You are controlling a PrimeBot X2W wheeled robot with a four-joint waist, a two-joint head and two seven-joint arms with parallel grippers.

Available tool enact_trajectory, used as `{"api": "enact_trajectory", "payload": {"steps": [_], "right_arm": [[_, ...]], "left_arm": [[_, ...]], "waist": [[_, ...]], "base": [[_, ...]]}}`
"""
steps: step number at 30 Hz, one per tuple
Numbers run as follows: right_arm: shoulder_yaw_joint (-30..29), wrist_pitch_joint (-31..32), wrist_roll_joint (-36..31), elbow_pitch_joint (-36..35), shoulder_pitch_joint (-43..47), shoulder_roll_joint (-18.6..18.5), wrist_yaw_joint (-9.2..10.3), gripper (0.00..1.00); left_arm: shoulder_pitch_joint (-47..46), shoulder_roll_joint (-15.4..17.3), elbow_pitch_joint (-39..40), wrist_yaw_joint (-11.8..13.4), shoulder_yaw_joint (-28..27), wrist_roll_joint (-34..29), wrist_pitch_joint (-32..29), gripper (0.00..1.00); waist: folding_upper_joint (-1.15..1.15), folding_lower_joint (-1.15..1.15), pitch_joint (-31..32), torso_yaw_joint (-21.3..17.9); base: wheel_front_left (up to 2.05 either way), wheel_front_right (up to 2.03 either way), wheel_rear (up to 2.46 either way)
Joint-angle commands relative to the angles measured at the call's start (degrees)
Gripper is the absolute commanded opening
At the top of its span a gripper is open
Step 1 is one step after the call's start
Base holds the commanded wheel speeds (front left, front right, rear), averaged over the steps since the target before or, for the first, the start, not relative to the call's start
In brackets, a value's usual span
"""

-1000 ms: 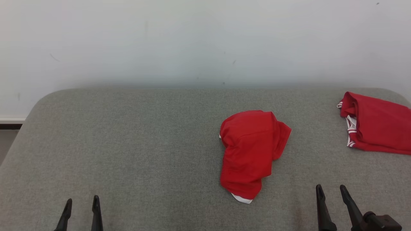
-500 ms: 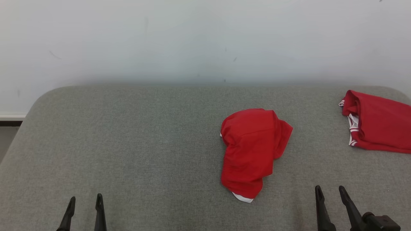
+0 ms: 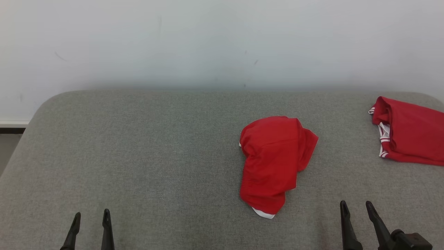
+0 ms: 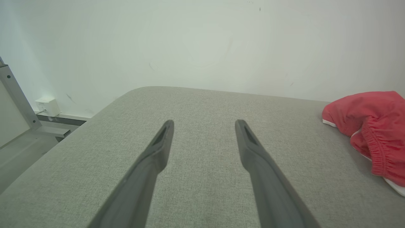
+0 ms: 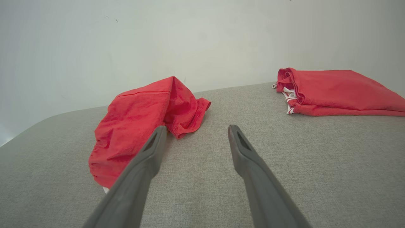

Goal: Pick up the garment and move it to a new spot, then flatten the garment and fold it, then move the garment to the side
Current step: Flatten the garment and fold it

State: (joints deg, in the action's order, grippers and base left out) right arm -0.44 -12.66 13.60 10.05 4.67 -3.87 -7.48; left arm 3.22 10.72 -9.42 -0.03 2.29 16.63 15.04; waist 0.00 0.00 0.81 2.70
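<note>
Garment point(image 3: 274, 163) unmoved; view shifted slightly; left end effector point(image 3: 92, 212), right end effector point(image 3: 355, 202) spread, empty.

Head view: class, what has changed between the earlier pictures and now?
Only the camera shifted: the whole scene sits slightly higher in view. Nothing was grasped or released. The crumpled red garment and the folded red garment lie as before on the grey table; left gripper and right gripper stay open and empty.
</note>
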Motion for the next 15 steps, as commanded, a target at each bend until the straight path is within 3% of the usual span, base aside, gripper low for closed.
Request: {"api": "enact_trajectory", "payload": {"steps": [1, 7, 15], "right_arm": [[0.0, -0.3, 0.1, 0.0, -0.1, -0.3, -0.02, 1.00], [0.2, -0.3, 0.2, 0.3, -0.5, -0.2, -0.02, 1.00], [1.3, -0.2, 0.4, 0.6, -1.9, -0.5, -0.02, 1.00]], "left_arm": [[-0.5, -0.2, -0.2, -0.1, -0.2, -0.4, 0.2, 1.00], [-1.2, -0.3, -0.5, -0.3, -0.4, -0.5, 0.2, 1.00], [-7.1, -0.1, -2.8, -3.2, 2.5, -1.5, 0.2, 1.00]], "waist": [[0.00, 0.00, 0.0, 0.0], [0.00, 0.00, 0.0, -0.5], [0.00, 0.00, -0.9, -4.6]], "base": [[0.00, 0.00, 0.00], [0.00, 0.00, 0.00], [0.00, 0.00, 0.00]]}}
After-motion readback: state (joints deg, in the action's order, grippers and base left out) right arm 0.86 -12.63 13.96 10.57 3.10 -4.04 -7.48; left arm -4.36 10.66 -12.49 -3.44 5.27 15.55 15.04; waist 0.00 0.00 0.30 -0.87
